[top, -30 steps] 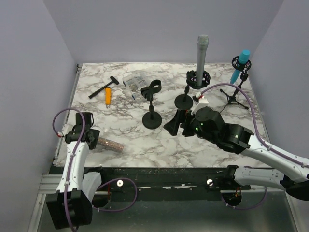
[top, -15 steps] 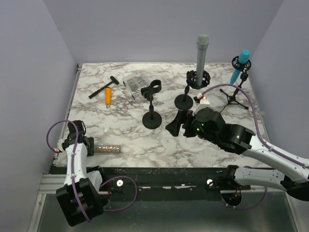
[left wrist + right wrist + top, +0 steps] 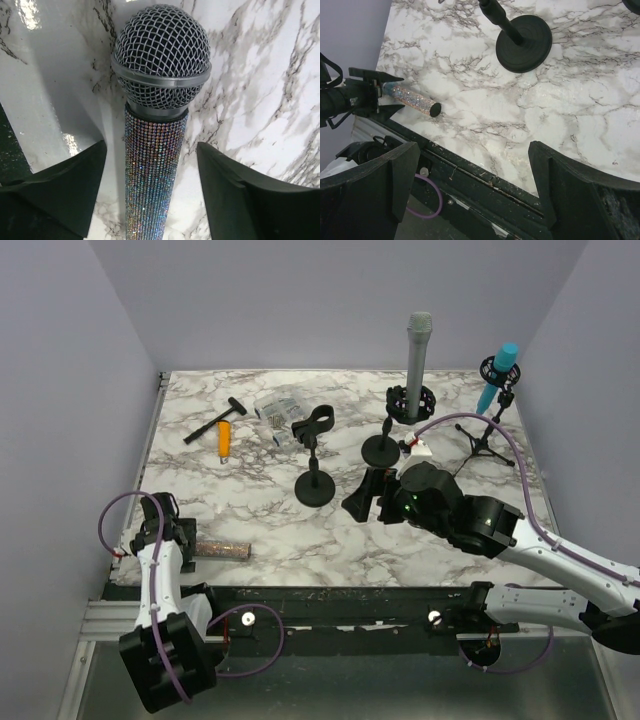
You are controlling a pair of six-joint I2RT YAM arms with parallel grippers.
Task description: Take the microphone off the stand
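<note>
We think the job is almost done. The mic [image 3: 224, 549] lies flat on the table [image 3: 260, 495], near the front left corner, well apart from the empty stand [image 3: 316, 488] in the middle. The left tool [image 3: 150, 147] sits low over it, with 1 finger on each side of the sparkly handle, just below the mesh head. We see a gap on both sides, so the left tool is partly wide and holds nothing. The right tool [image 3: 474, 155] hangs above the middle of the table, near the empty stand. It is as wide as can be and holds nothing. So the step in hand looks like the let-go. The next move, we think, is for the left tool to lift up and pull away without bumping the mic. The mic is round and lies close to the front edge, so a bump could make it roll. Some things are hard to see. From the top, the mic's head is hidden under the left tool. From the left wrist, the bottom of the handle is cut off. 2 other mics stand upright at the back, a grey one [image 3: 418, 345] and a blue one [image 3: 499, 372], and we cannot tell if they are part of the job.
</note>
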